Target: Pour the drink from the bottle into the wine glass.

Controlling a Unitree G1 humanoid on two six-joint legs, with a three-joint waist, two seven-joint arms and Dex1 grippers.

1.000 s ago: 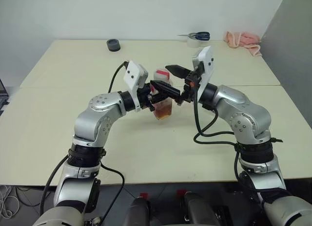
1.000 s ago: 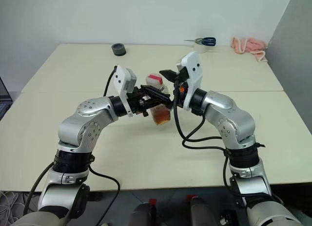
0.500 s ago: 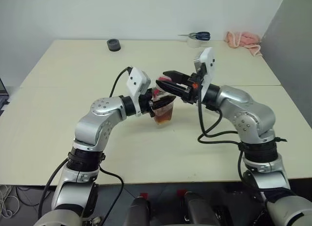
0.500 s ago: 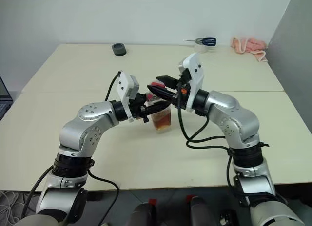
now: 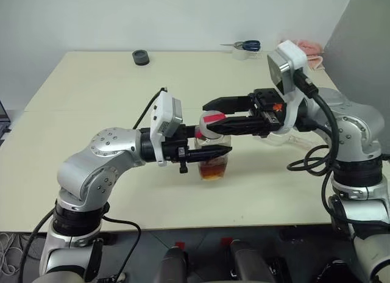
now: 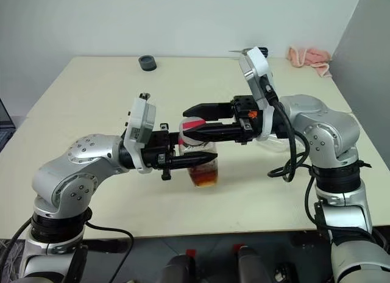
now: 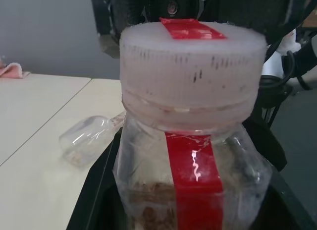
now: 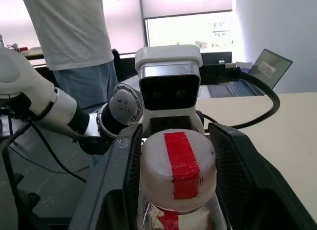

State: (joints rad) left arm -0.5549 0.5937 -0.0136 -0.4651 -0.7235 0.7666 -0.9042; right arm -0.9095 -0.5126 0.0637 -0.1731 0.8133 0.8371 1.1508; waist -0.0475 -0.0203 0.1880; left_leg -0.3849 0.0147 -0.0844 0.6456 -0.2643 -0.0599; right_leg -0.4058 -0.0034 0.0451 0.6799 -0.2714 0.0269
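Observation:
The bottle (image 5: pixel 214 156) stands upright just above the table, with a little reddish-brown drink (image 5: pixel 212 171) in its bottom. My left gripper (image 5: pixel 214 152) reaches in from the left and is shut on the bottle's clear body. My right gripper (image 5: pixel 211 114) comes in level from the right, its two black fingers (image 8: pixel 126 175) on either side of the red-and-white cap (image 8: pixel 177 175). The wine glass (image 7: pixel 88 141) lies on its side on the table beyond the bottle, under my right wrist (image 5: pixel 279 138).
At the table's far edge are a black tape roll (image 5: pixel 141 56), scissors (image 5: pixel 245 45) on a clear container, and a pink cloth (image 5: pixel 312 46). A person (image 8: pixel 74 36) stands off the table's left side, by a laptop (image 8: pixel 267 66).
Both arms drew back toward me, bringing the bottle nearer the table's front. The right gripper turned a little and went from wide open beside the bottle to partly open around its cap.

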